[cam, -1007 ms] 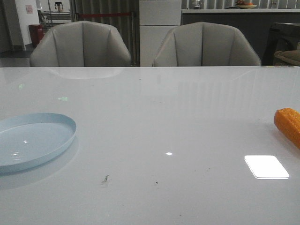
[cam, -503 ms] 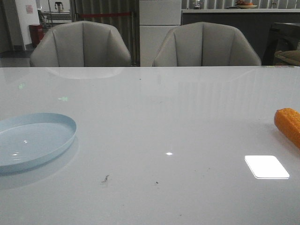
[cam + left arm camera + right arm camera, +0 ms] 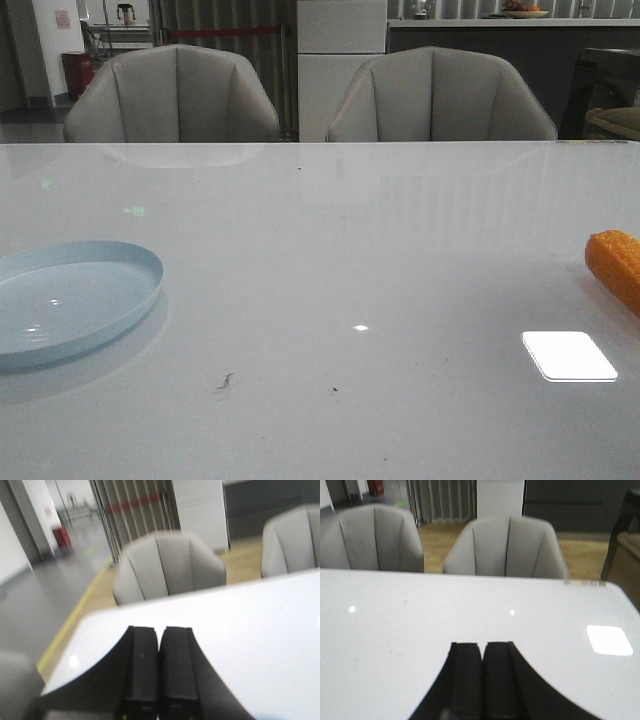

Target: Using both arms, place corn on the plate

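Observation:
The orange corn (image 3: 617, 266) lies on the white table at the far right edge of the front view, partly cut off by the frame. The pale blue plate (image 3: 110, 310) sits at the left, near the table's front, also partly cut off. Neither arm shows in the front view. My left gripper (image 3: 159, 630) is shut and empty over the table's left part. My right gripper (image 3: 482, 645) is shut and empty over the table. Neither wrist view shows the corn; the left one shows a bit of the plate's rim.
Two grey chairs (image 3: 175, 95) (image 3: 440, 95) stand behind the table's far edge. A bright light reflection (image 3: 568, 355) lies on the table near the corn. Small dark specks (image 3: 225, 381) mark the table near the front.

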Robot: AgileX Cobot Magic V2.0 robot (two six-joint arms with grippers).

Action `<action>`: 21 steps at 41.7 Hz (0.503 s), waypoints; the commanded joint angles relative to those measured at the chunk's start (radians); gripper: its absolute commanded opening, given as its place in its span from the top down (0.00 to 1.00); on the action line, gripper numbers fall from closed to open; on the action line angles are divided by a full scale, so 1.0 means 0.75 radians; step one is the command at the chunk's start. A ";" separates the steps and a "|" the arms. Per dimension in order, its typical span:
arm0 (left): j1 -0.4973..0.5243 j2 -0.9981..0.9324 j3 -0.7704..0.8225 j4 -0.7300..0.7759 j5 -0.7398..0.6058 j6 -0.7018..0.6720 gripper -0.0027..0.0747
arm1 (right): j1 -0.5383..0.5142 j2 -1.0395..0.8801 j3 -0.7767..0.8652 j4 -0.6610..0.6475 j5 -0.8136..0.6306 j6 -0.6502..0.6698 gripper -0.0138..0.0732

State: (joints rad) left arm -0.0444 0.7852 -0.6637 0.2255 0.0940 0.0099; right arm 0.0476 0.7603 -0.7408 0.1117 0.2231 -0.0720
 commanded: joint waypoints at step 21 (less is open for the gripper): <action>0.004 0.205 -0.048 -0.195 0.002 -0.013 0.76 | 0.001 0.269 -0.048 -0.015 0.209 -0.007 0.72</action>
State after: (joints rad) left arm -0.0444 0.9488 -0.6637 0.0658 0.2114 0.0099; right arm 0.0476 0.9725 -0.7408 0.1111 0.4389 -0.0720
